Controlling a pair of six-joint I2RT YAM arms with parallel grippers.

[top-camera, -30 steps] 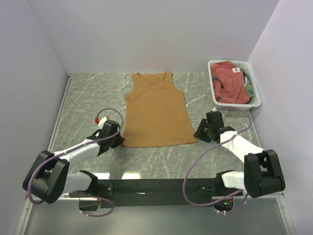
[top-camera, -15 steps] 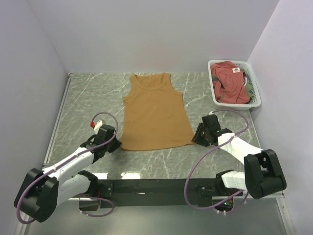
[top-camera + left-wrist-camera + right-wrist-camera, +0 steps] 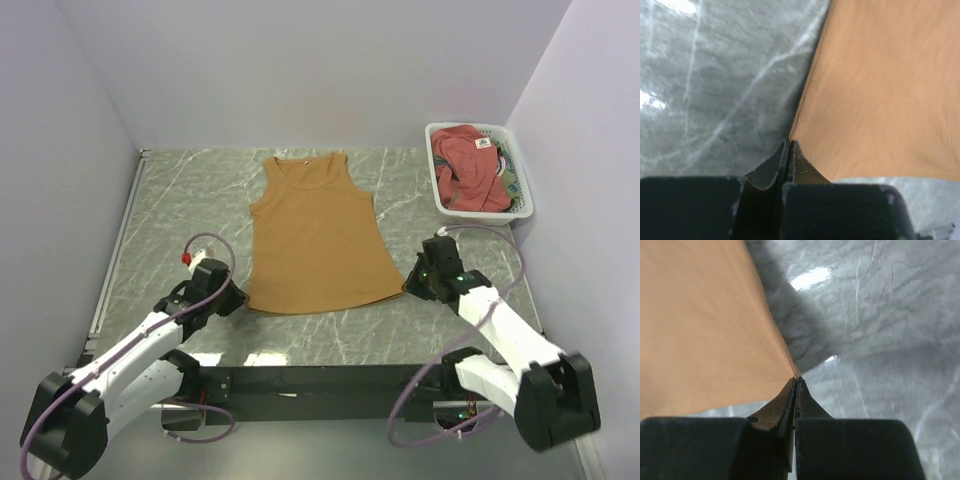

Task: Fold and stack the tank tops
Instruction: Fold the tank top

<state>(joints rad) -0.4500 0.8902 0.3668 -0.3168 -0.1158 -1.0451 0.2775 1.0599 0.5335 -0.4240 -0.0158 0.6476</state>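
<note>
Left gripper [image 3: 789, 146]: jaws closed, pinching the near-left hem corner of the tan tank top [image 3: 315, 235].
Right gripper [image 3: 796, 382]: jaws closed as well, nipping the near-right hem corner of the same top.
Tan top, place: spread flat on the marbled table [image 3: 180, 200], about mid-table, between the two arms.
Tan top, heading: neck and straps point to the far wall and the hem faces the arm bases, so the long axis runs near to far.
Step in hand: likely a brief tug to straighten the top, with both hem corners held.
Next move: probably let go of both corners, leaving the top flat on the table.
Rust-red tank top [image 3: 465, 165]: bunched in the white basket [image 3: 432, 130] at the far right, not yet folded.
</note>
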